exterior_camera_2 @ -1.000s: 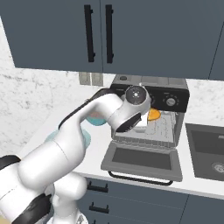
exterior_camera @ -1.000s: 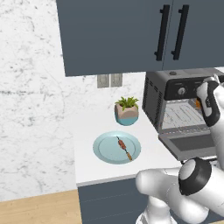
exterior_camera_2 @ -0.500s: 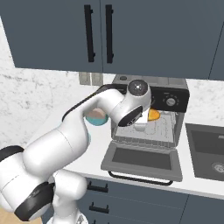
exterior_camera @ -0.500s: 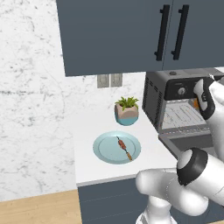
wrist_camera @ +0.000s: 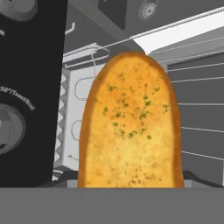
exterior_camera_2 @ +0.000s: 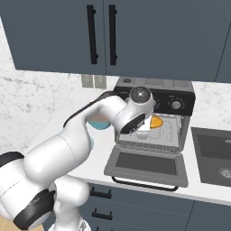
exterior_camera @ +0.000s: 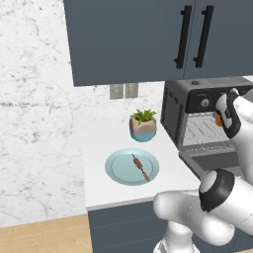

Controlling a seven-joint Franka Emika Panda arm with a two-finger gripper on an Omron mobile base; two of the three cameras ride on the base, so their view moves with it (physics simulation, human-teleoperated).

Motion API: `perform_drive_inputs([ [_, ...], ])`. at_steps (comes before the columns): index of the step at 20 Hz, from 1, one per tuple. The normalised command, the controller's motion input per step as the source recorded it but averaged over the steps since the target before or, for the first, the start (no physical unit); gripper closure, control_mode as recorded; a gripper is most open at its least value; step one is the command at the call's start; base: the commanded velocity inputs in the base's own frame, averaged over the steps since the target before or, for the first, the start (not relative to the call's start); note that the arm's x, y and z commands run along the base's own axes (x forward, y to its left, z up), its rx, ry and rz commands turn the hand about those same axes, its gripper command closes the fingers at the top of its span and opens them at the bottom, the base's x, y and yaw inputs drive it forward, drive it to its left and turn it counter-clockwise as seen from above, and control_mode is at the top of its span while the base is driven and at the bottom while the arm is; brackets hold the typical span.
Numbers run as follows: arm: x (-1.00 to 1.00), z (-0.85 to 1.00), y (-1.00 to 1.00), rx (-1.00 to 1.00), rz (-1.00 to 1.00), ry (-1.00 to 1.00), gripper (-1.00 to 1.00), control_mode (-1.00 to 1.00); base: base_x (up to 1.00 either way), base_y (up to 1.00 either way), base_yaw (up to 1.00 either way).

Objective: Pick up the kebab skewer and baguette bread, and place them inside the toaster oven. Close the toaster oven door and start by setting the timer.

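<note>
The golden baguette bread (wrist_camera: pixel 131 127) (exterior_camera_2: pixel 156 122) (exterior_camera: pixel 218 119) hangs at the mouth of the toaster oven (exterior_camera_2: pixel 155 88) (exterior_camera: pixel 173 113), just above its wire rack (exterior_camera_2: pixel 167 133). My gripper (exterior_camera_2: pixel 146 125) (exterior_camera: pixel 223 118) is shut on the loaf; in the hand view the loaf hides the fingertips. The toaster oven door (exterior_camera_2: pixel 144 164) (exterior_camera: pixel 212 159) lies dropped open and flat. The kebab skewer (exterior_camera: pixel 140 167) rests on a light blue plate (exterior_camera: pixel 118 168) on the counter, left of the oven.
A potted plant (exterior_camera: pixel 143 126) stands behind the plate, beside the oven's vented side. Knobs (exterior_camera_2: pixel 176 104) sit on the oven's black panel. A sink (exterior_camera_2: pixel 214 153) lies right of the oven. Dark cabinets (exterior_camera_2: pixel 99 31) hang overhead.
The arm's upper links have swung and the hand has edged slightly at the oven mouth. The baguette bread stays held at about the same spot.
</note>
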Motion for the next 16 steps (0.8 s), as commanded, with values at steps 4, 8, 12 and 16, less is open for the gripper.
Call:
perform_drive_inputs([
  [4, 0.05, -0.18, 0.00, 0.00, 0.00, 0.00, 1.00, -1.00, 0.00, 0.00, 0.00],
  [8, 0.12, -0.03, 0.00, 0.00, 0.00, 0.01, 1.00, -1.00, 0.00, 0.00, 0.00],
  [12, 0.30, 0.00, 0.00, 0.00, 0.00, 0.03, 1.00, -1.00, 0.00, 0.00, 0.00],
  [16, 0.29, -0.01, 0.00, 0.00, 0.00, 0.05, 1.00, -1.00, 0.00, 0.00, 0.00],
])
